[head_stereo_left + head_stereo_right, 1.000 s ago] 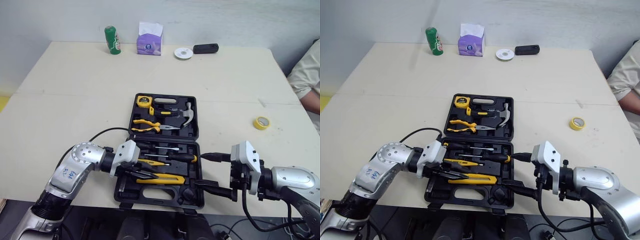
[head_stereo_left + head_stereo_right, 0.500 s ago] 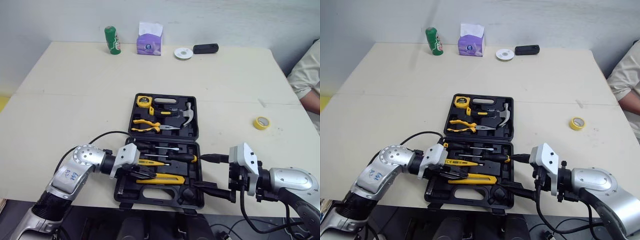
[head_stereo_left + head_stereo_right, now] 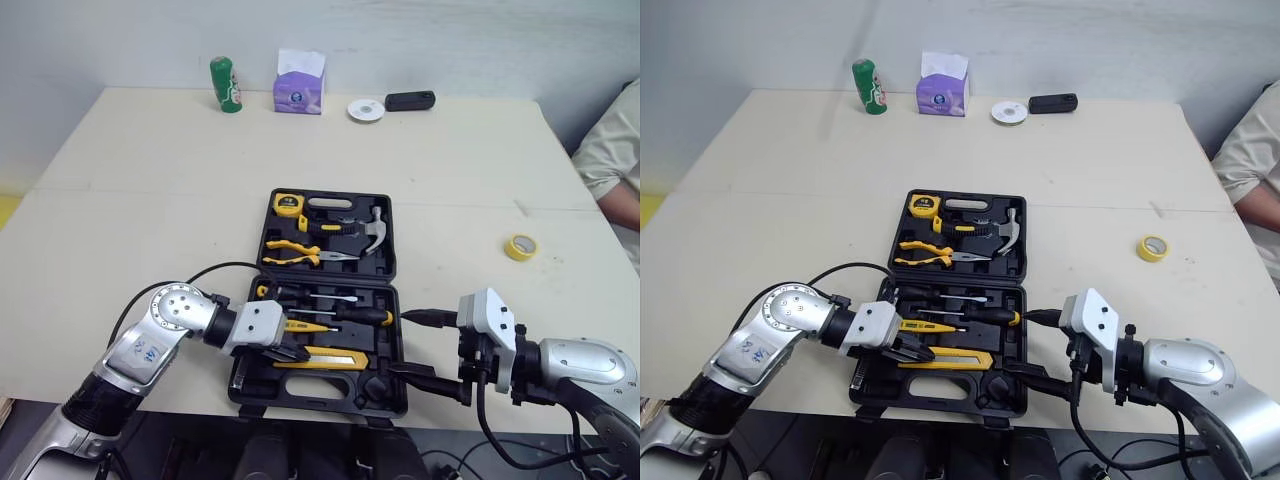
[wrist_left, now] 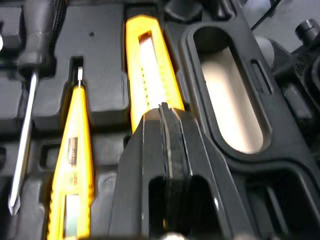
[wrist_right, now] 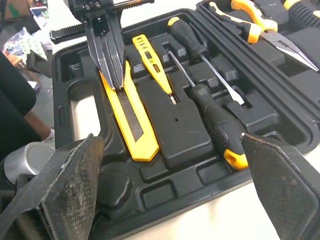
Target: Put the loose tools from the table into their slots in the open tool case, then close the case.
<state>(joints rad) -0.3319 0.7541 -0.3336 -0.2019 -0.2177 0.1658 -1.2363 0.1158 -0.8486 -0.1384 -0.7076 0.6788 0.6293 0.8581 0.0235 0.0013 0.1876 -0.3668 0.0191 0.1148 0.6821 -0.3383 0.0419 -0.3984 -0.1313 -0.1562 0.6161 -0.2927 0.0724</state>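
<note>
While my left arm is reaching in from the near left, elbow bent and forearm lying low over the table, my left gripper is pointing into the near half of the tool case. Its fingers are pressed flat together, gripping nothing, and their tips are resting on the yellow knife, which is lying in its slot beside the case handle. Just beyond it, the yellow tester pen and the screwdrivers are sitting in their slots; the pliers and hammer are filling the far half. The case is lying open, with its front rim right at the table's near edge and a wide bare stretch of table to its left. At the case's near right corner, my right gripper is hovering with its fingers spread wide, holding nothing. Further right, a roll of yellow tape is lying well apart from the case, and a person's sleeve is showing at the table's right edge.
</note>
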